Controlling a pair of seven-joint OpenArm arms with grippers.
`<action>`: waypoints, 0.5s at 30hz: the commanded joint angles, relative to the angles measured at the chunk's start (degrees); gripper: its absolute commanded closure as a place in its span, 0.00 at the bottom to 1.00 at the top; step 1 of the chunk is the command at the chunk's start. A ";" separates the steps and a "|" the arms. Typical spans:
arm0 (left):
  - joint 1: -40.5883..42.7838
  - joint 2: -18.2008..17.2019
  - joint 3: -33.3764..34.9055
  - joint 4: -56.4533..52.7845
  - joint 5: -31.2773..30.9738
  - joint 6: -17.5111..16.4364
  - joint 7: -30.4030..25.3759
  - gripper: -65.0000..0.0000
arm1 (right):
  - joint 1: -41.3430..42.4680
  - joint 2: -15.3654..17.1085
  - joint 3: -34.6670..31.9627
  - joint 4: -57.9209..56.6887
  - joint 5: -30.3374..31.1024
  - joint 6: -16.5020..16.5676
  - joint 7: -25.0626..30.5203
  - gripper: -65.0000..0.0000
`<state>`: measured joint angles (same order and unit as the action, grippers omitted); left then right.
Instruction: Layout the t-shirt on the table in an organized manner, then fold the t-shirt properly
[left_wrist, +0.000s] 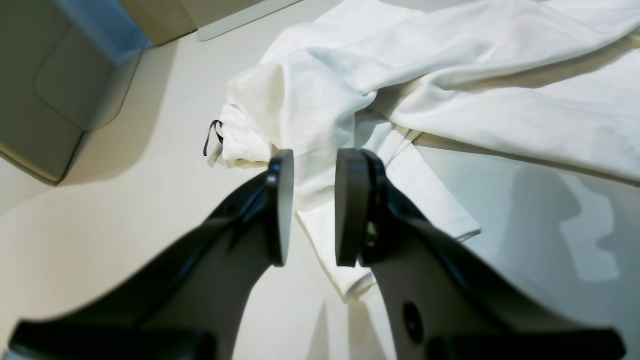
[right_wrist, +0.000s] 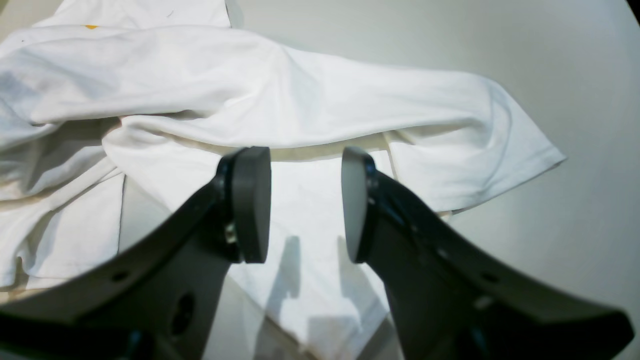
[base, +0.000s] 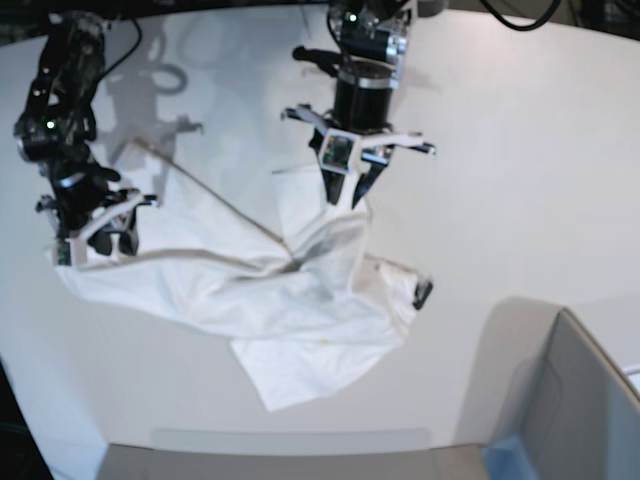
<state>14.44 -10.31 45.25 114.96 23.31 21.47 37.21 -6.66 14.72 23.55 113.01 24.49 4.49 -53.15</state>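
Observation:
The white t-shirt (base: 280, 310) lies crumpled and partly spread on the white table (base: 520, 150); its print is mostly hidden. A speck of orange print (right_wrist: 91, 26) shows in the right wrist view. The small black tag (left_wrist: 212, 135) sticks out at one bunched end and also shows in the base view (base: 422, 292). My left gripper (left_wrist: 312, 205) is open, its jaws high above the t-shirt (left_wrist: 500, 75), at the shirt's far edge in the base view (base: 343, 200). My right gripper (right_wrist: 305, 205) is open high above the t-shirt (right_wrist: 250, 90), at its left end (base: 95, 240).
A grey bin-like box (base: 570, 400) stands at the table's front right corner, near the shirt's tag end; it also shows in the left wrist view (left_wrist: 65, 75). Bare table (right_wrist: 550, 75) lies beyond the sleeve on the right gripper's side.

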 joint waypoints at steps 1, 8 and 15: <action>-0.06 0.42 0.06 1.22 1.00 0.55 -1.56 0.76 | 0.81 0.71 0.23 1.05 0.43 0.30 1.23 0.63; -0.06 1.12 -0.02 1.22 1.00 0.64 -1.56 0.76 | 0.81 0.71 0.23 1.05 0.43 0.30 1.23 0.63; -0.06 1.91 -0.20 1.22 1.00 0.64 -1.56 0.76 | 0.81 0.71 0.23 1.05 0.43 0.30 1.23 0.63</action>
<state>14.48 -8.60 44.99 114.96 23.33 21.65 37.19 -6.66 14.72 23.55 113.01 24.49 4.49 -53.15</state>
